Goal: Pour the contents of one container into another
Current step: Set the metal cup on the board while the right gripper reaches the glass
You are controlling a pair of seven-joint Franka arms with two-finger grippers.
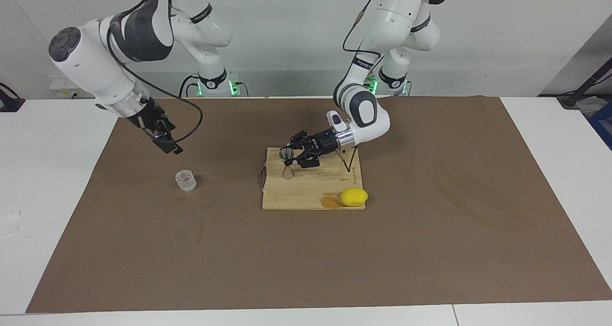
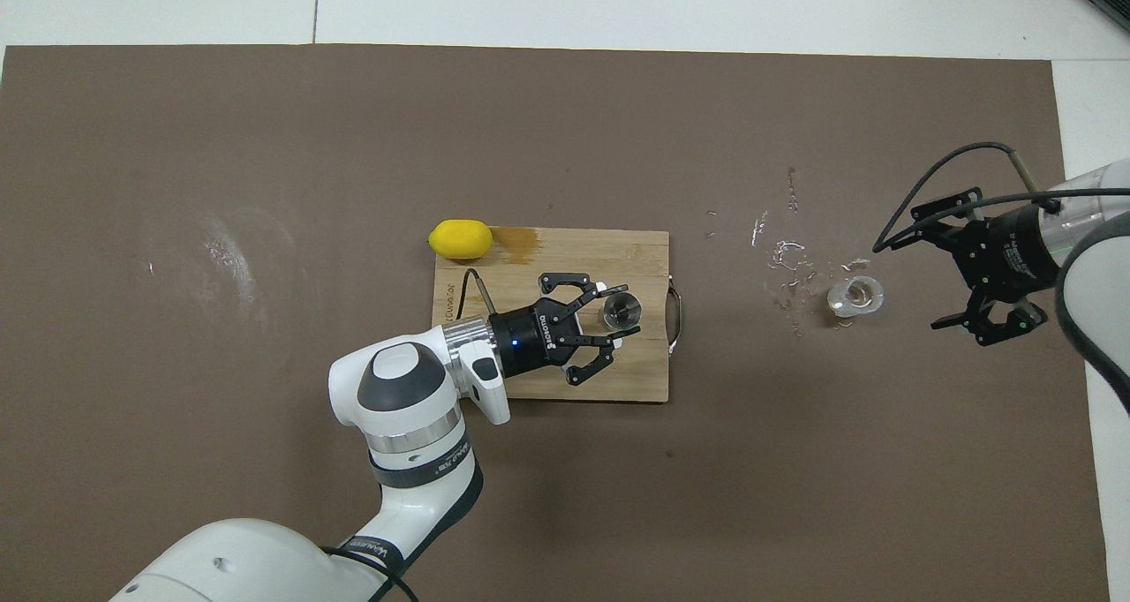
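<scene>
Metal jigger [image 1: 287,163] upright on the cutting board [image 1: 330,185], at that board's end toward the right arm, near the board's metal handle [image 1: 261,177]. Left tool [image 1: 292,156] low over the board, lying nearly level, fingers spread either side of the jigger's upper cone [image 2: 621,311]; contact with the metal impossible to judge from either view. Glass cup [image 1: 185,180] upright on the brown mat [image 1: 306,249], well apart from the board, toward the right arm's end of the worktop [image 1: 43,182]. Wet streaks and droplets [image 2: 781,253] on the mat between the cup and the board. Right tool [image 1: 162,137] raised in the air near the cup, tilted downward, fingers spread [image 2: 958,262], gripping nothing. Lemon [image 1: 354,197] at the board's corner farthest from the robots, toward the left arm's end, resting against the board's edge, a damp stain [image 1: 330,201] on the wood just beside it. Cup seen from above [image 2: 855,297], standing clear of both tools.
</scene>
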